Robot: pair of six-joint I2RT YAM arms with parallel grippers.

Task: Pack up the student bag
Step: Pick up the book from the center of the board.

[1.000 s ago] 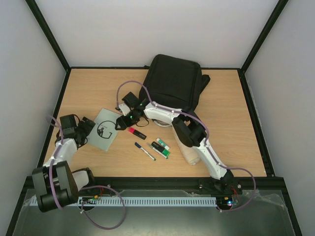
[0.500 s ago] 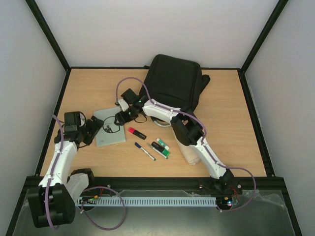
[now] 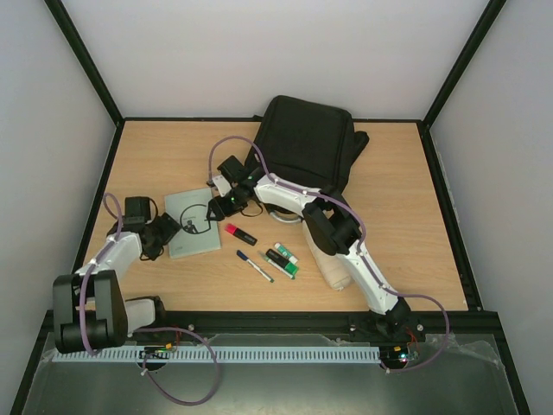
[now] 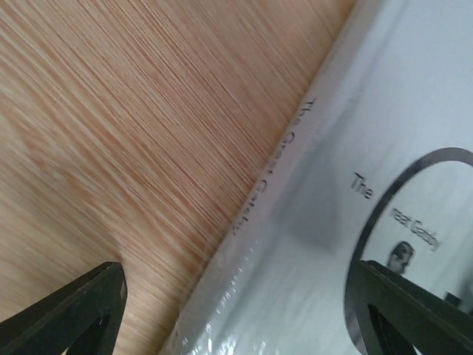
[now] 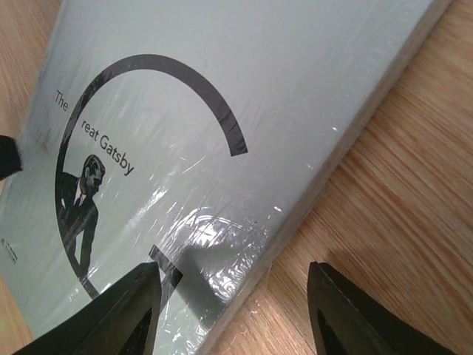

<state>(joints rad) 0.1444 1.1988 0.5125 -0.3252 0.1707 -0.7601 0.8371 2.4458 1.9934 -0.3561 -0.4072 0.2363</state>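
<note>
From where I stood, the left gripper (image 3: 168, 232) sat low at the left edge of the wooden table (image 3: 406, 216). Its jaws were apart and straddled the near-left edge of the Great Gatsby book (image 3: 192, 226). In the left wrist view the left gripper (image 4: 235, 270) had one black finger (image 4: 89, 307) over bare table (image 4: 111, 111) and the other over the pale, film-wrapped cover of the Great Gatsby book (image 4: 384, 148). I could not tell whether either finger touched it.

Just to the right, the right gripper (image 3: 210, 212) reached across to the book's far-right edge. Its jaws were also apart. The right wrist view showed the right gripper (image 5: 233, 270) with that edge of the Great Gatsby book (image 5: 222, 111) running between the fingers (image 5: 111, 318). It was not clamped on anything.

Further right lay a red highlighter (image 3: 240, 233), a black pen (image 3: 255, 266), a green marker (image 3: 283, 264) and a white tube with a green cap (image 3: 286, 252). A beige pencil case (image 3: 330, 266) lay partly under the right arm.

The student bag (image 3: 302, 143) lay flat at the far middle of the table. It was beyond and to the right of the right gripper, near it but not touching. It was well apart from the left gripper.
</note>
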